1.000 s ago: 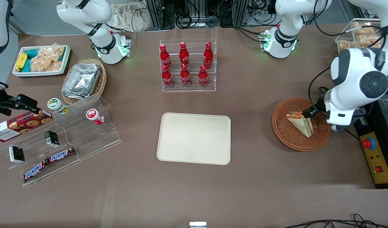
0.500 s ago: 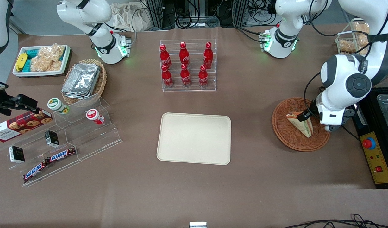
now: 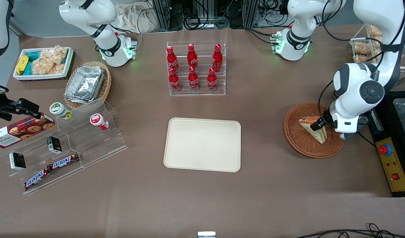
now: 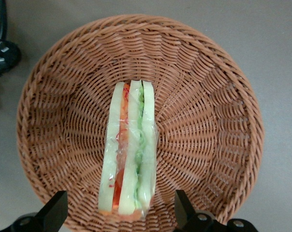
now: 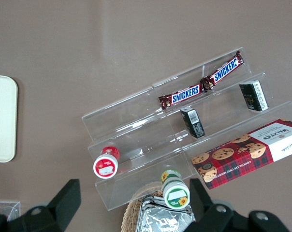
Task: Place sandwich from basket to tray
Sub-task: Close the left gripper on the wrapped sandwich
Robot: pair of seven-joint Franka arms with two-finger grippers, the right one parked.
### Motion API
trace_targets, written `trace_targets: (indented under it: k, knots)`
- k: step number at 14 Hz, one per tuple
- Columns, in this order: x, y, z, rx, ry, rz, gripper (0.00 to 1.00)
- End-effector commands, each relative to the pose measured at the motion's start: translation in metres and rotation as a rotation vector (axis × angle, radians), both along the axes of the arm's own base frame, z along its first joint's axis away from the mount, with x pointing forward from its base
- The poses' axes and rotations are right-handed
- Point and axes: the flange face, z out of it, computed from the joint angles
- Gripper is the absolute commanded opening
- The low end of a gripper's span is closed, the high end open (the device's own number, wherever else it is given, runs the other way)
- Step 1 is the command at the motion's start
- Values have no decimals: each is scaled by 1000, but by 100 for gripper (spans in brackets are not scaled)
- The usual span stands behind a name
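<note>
Fingers (image 4: 53, 210) spread wide apart, the gripper (image 4: 119, 215) straddles the sandwich (image 4: 129, 152) in the basket (image 4: 223, 116). Its slick wrap could let the wedge slip or tip, missing the tray (image 3: 202, 144) at frame center.

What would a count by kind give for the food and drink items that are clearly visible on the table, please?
Cola bottles, in the clear rack: 6
Snickers bars, on the clear stepped stand: 2
Cookie box: 1
Sandwich, in the basket, open gripper poised over it: 1
Total: 10
</note>
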Motion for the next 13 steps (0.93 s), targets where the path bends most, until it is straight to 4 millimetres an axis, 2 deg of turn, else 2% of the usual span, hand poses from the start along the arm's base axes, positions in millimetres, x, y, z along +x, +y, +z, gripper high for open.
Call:
trace_targets:
  k: [1,4,5,6,7,9,10,11,13]
  knots:
    - [-4,0,-17,-3,-24,5,99]
    - [-17,-1,-44,-19,-68,-7,99]
    - [-16,1,-47,-20,-65,-8,99]
    - [-17,3,-48,-19,-63,-7,93]
    - [-17,3,-47,-18,-62,-8,72]
    - [-16,3,-44,-18,-63,-23,39]
    - [-15,3,-43,-18,-64,-26,29]
    - [-15,3,-43,-17,-64,-20,0]
    - [-15,3,-38,-15,-68,-32,0]
